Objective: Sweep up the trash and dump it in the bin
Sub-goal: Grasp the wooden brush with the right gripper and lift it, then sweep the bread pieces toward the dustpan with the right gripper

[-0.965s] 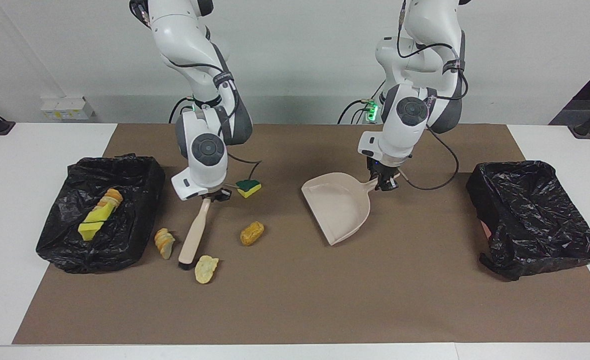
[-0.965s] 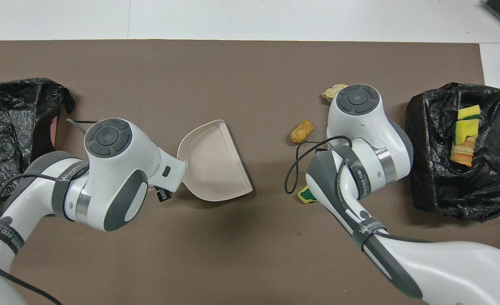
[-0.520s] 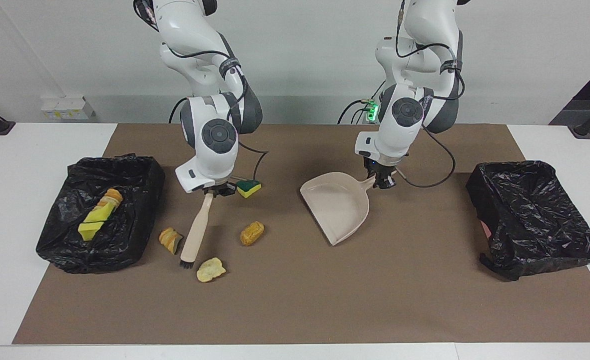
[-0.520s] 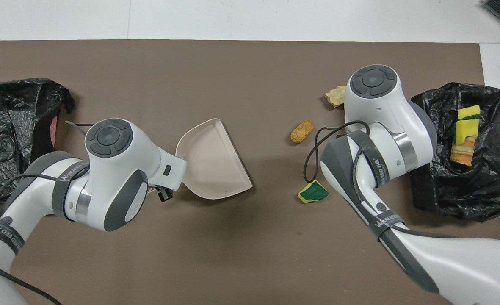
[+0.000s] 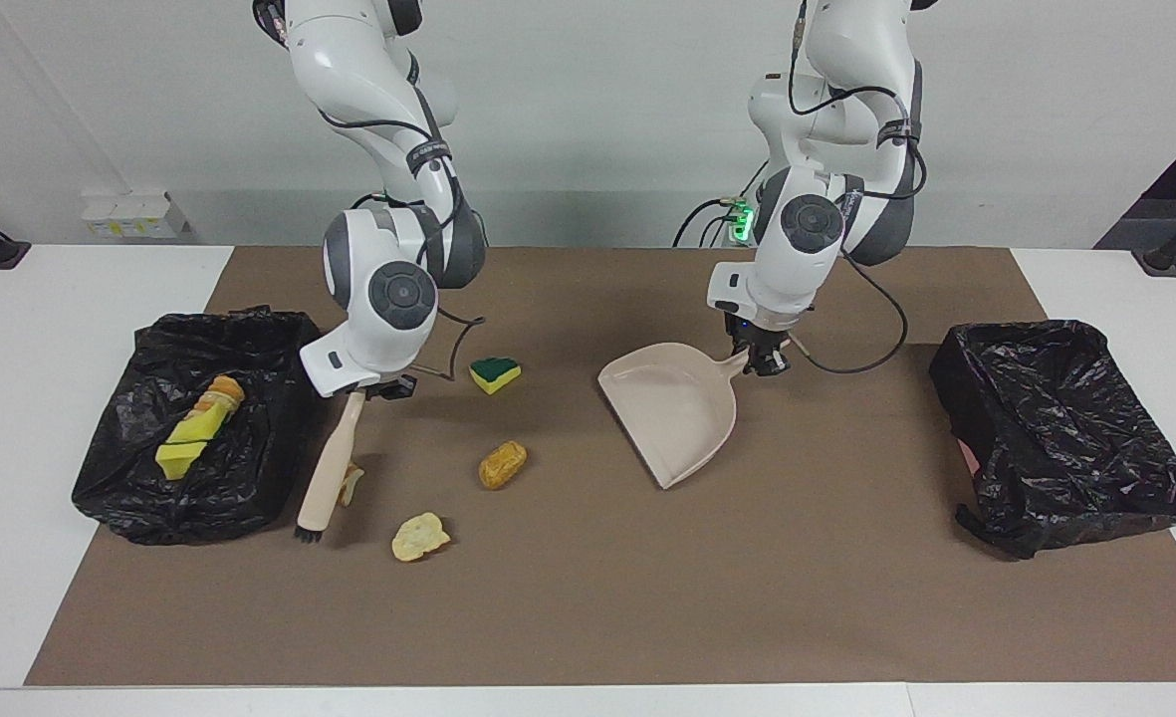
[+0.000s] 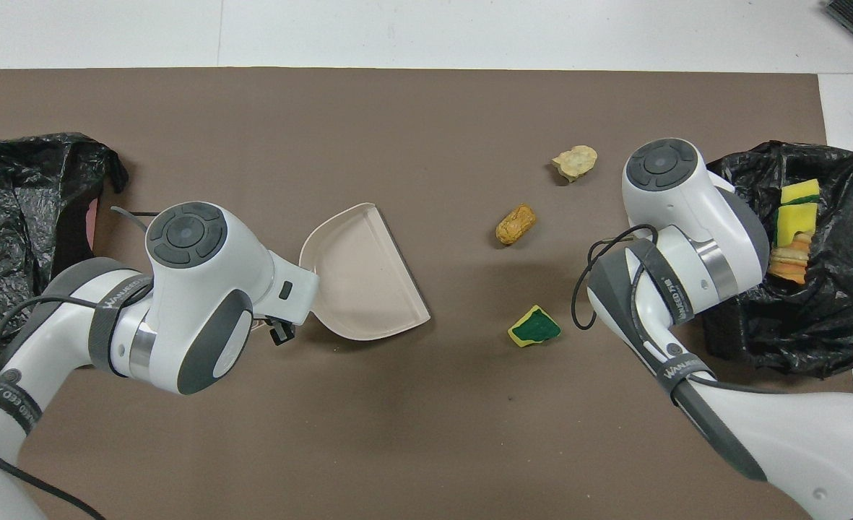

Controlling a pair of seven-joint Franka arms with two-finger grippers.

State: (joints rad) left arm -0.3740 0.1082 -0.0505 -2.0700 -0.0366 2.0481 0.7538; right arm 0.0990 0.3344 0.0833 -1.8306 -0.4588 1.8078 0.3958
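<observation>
My right gripper (image 5: 373,388) is shut on the handle of the beige brush (image 5: 329,468). The brush slants down to black bristles on the mat beside the black-lined bin (image 5: 239,488). A tan scrap (image 5: 352,483) peeks out beside the brush. Loose trash lies on the mat: a pale yellow chunk (image 5: 420,536) (image 6: 575,160), an orange-brown chunk (image 5: 502,464) (image 6: 516,224) and a yellow-and-green sponge wedge (image 5: 495,373) (image 6: 534,326). In the bin lie a yellow sponge (image 5: 187,443) and a bread piece (image 5: 217,395). My left gripper (image 5: 765,363) is shut on the handle of the beige dustpan (image 5: 672,413) (image 6: 365,278).
A second black-lined bin (image 5: 1095,508) (image 6: 22,217) sits at the left arm's end of the brown mat, nothing visible inside. The dustpan's mouth faces the loose scraps. In the overhead view both wrists cover their grippers.
The right arm swung the brush toward the bin at its end of the table. The bread scrap beside the brush stayed about where it was and now shows only partly. The left arm and dustpan barely moved.
</observation>
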